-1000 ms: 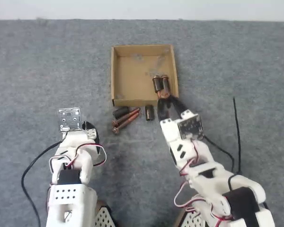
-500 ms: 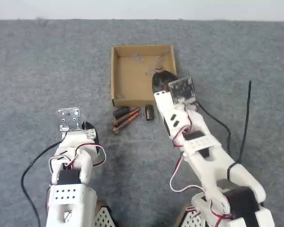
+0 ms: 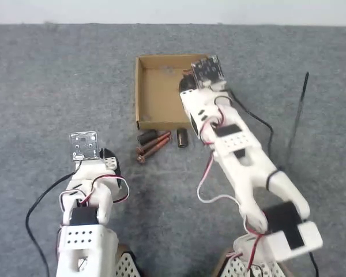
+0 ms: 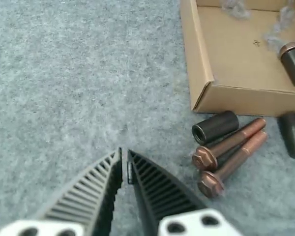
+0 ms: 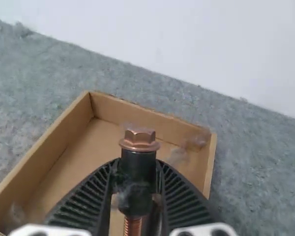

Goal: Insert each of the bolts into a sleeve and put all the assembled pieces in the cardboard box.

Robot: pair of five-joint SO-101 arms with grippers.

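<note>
Right now my right jaws pinch a sleeved bolt (image 5: 139, 142) over the cardboard box (image 5: 69, 130); my left jaws sit pressed together above the surface (image 4: 64, 73), near two loose bolts (image 4: 231, 142) and a sleeve (image 4: 215, 127).

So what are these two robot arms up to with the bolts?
The right pincer holds a bolt already slid into a dark sleeve above the cardboard box, where another assembled piece lies. Two loose bolts and two empty sleeves wait on the carpet in front of it. The left pincer is shut and empty, nearby.
</note>
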